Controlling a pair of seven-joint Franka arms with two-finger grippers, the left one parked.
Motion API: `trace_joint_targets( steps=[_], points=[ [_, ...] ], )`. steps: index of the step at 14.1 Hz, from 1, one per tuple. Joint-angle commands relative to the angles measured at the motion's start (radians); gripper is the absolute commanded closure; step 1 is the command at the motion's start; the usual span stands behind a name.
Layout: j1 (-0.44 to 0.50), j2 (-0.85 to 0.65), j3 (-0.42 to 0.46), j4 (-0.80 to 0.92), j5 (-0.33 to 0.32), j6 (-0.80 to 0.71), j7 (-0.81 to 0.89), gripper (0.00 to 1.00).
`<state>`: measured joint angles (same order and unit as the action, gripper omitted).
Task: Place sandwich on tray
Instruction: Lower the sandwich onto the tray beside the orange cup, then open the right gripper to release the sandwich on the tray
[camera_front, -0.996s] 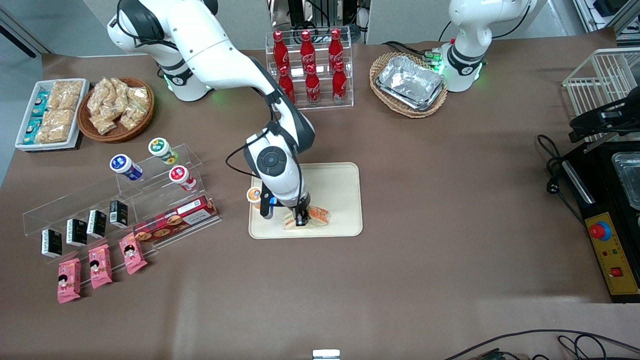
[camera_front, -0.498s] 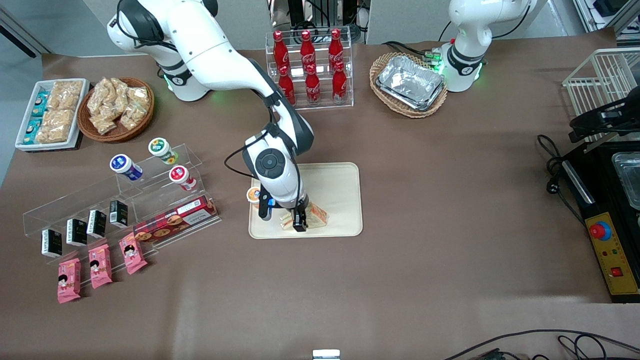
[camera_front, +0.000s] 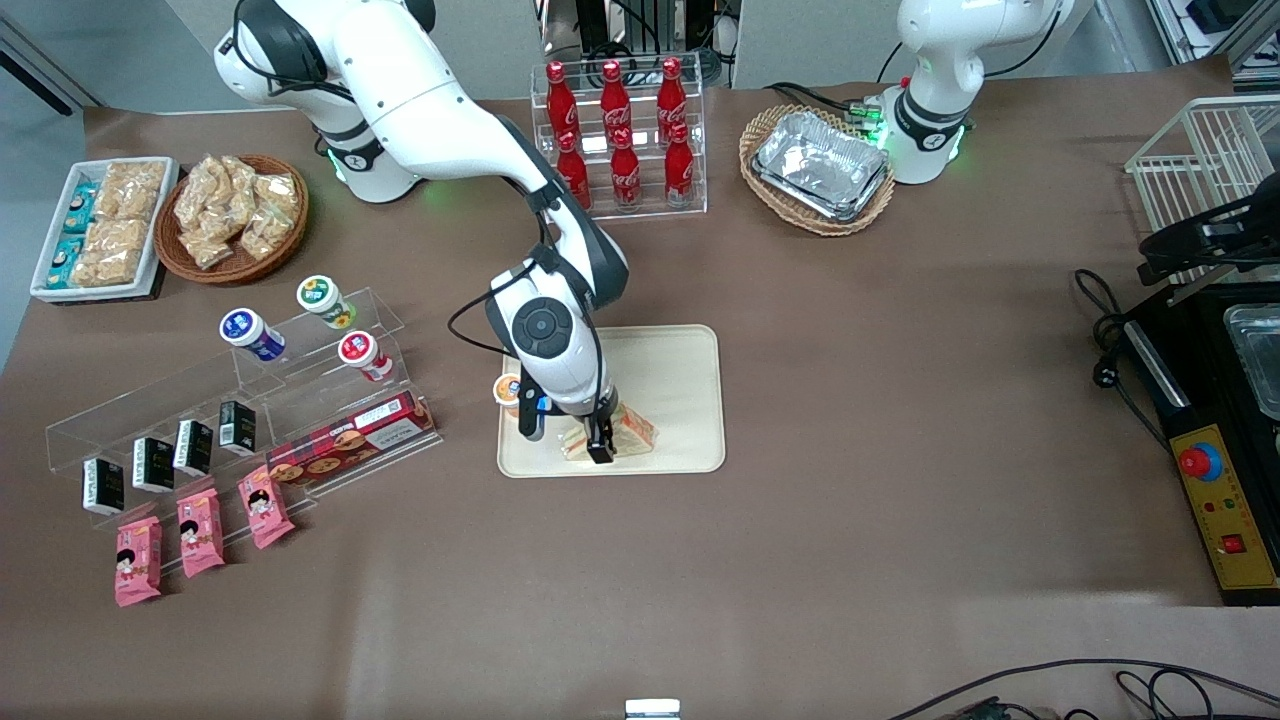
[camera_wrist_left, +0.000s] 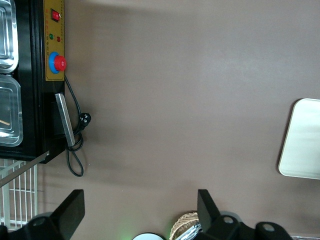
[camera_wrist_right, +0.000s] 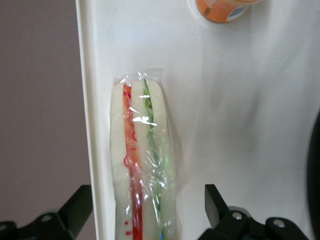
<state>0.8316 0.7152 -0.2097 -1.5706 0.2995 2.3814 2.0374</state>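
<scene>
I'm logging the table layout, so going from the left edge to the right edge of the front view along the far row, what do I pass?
White tray of tan snack packets → round wicker basket of snack bags → clear rack of red cola bottles → wicker basket of silver foil trays. The tool sits nearer the camera, at the wrapped sandwich on the cream tray.

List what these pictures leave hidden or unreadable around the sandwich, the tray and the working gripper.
- Sandwich: right wrist view's edge cuts off one end; in the front view the gripper covers its middle.
- Tray: the working arm hides part of it in the front view; the left wrist view catches only one end.
- Orange cup: cut off by the right wrist view's edge, label unreadable.
- Whether the fingertips touch the wrap: not visible.
</scene>
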Motion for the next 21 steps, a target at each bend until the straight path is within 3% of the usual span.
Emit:
trace_joint_targets(
  steps=[1, 4, 7, 12, 21],
  points=[
    [-0.02, -0.045, 0.007, 0.003, 0.026, -0.074, -0.04, 0.0],
    [-0.025, -0.085, 0.007, 0.004, 0.038, -0.113, -0.052, 0.0],
    [-0.026, -0.114, 0.006, 0.012, 0.099, -0.145, -0.095, 0.0],
    [-0.042, -0.172, 0.006, 0.032, 0.101, -0.238, -0.128, 0.0],
    [-0.042, -0.322, 0.001, 0.053, 0.119, -0.407, -0.37, 0.0]
  ],
)
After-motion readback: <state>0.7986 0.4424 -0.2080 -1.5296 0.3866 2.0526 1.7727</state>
